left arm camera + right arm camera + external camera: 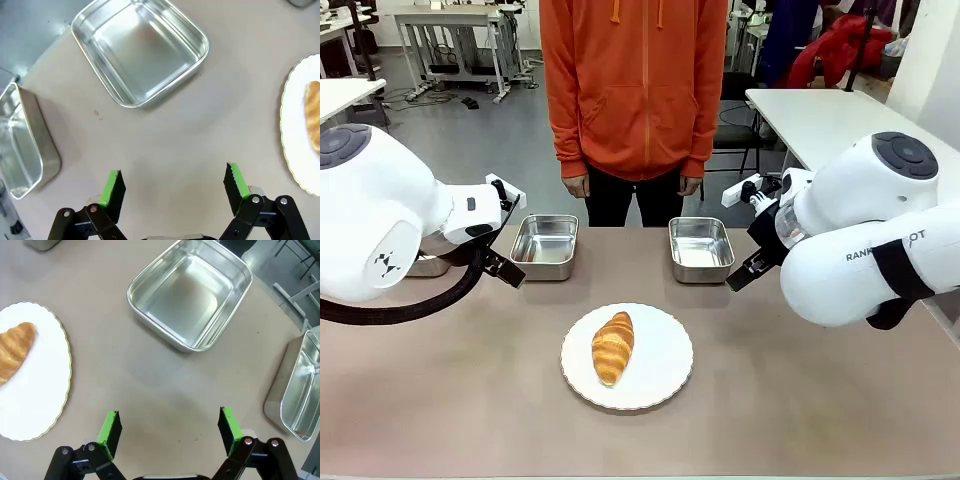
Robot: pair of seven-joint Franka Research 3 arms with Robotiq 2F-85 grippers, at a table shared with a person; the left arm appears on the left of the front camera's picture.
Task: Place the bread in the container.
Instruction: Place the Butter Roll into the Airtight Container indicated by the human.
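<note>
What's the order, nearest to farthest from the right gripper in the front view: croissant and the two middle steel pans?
From the right gripper:
1. Right pan, just beside it.
2. Croissant, on the middle plate.
3. Left pan, over on the robot's left.

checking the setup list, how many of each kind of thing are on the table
steel pans: 4
white plate: 1
croissant: 1
total: 6
</note>
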